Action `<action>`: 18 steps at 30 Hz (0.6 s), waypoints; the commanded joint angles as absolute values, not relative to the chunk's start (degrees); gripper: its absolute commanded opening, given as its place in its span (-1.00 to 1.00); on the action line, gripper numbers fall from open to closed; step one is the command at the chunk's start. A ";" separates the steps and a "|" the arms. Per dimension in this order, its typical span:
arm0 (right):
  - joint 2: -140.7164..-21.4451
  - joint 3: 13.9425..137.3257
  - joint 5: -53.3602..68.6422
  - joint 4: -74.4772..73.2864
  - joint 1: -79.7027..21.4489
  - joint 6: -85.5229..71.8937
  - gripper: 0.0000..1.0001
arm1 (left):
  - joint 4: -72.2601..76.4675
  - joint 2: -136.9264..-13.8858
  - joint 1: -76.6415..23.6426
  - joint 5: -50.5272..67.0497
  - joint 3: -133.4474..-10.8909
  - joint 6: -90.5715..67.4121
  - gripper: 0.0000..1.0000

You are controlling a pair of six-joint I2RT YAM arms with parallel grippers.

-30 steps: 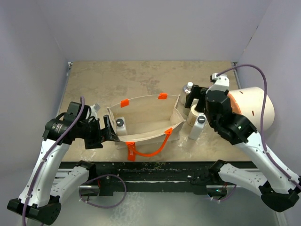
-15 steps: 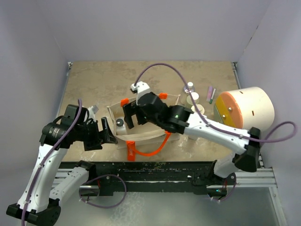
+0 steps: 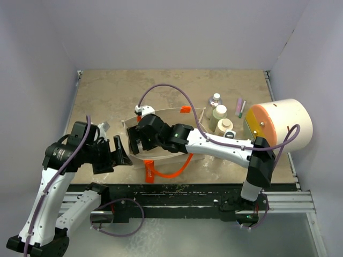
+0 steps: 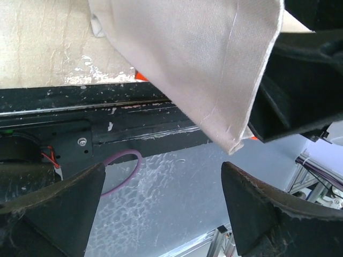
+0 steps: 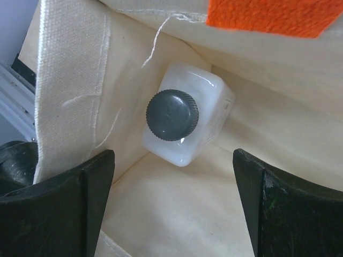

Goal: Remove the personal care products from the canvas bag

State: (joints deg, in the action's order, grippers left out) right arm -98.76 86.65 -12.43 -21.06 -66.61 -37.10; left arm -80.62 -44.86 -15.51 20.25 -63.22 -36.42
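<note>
The canvas bag [image 3: 194, 120] stands open in the middle of the table, with its orange handle [image 3: 172, 172] hanging over the near side. In the right wrist view, a white bottle with a dark grey cap [image 5: 172, 115] stands in the bag's corner. My right gripper [image 5: 174, 209] is open just short of it, inside the bag's left end [image 3: 135, 142]. My left gripper [image 3: 121, 152] is open and empty beside the bag's left corner [image 4: 203, 64]. A clear bottle [image 3: 215, 101] and two beige-green bottles [image 3: 218, 115] [image 3: 226, 127] stand on the table to the right of the bag.
A big cream cylinder with an orange-yellow face [image 3: 278, 126] lies at the right. A small pink and green item [image 3: 240, 107] lies beside the bottles. The table's near edge and black rail [image 4: 107, 128] run just under the left gripper. Grey walls enclose the table.
My right arm swung from the bottles on the right across into the bag's left end, above the dark-capped bottle. The left gripper drew slightly back towards the near edge.
</note>
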 commanded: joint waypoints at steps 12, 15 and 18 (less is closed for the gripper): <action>-113.64 101.80 -21.05 -33.45 -67.88 -48.63 0.80 | -82.57 -42.88 -15.73 17.28 -66.44 -39.03 0.96; -116.42 104.73 -22.20 -40.19 -67.86 -52.85 0.71 | -82.14 -42.78 -15.68 17.63 -66.20 -39.03 0.97; -116.41 104.34 -22.93 -40.31 -67.85 -53.32 0.65 | -82.40 -42.50 -15.73 17.15 -66.27 -39.24 0.97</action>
State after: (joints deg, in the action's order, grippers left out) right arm -116.55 102.83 -19.49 -33.41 -67.51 -48.93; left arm -82.43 -43.00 -15.51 17.65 -65.87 -37.95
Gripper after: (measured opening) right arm 0.851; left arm 0.983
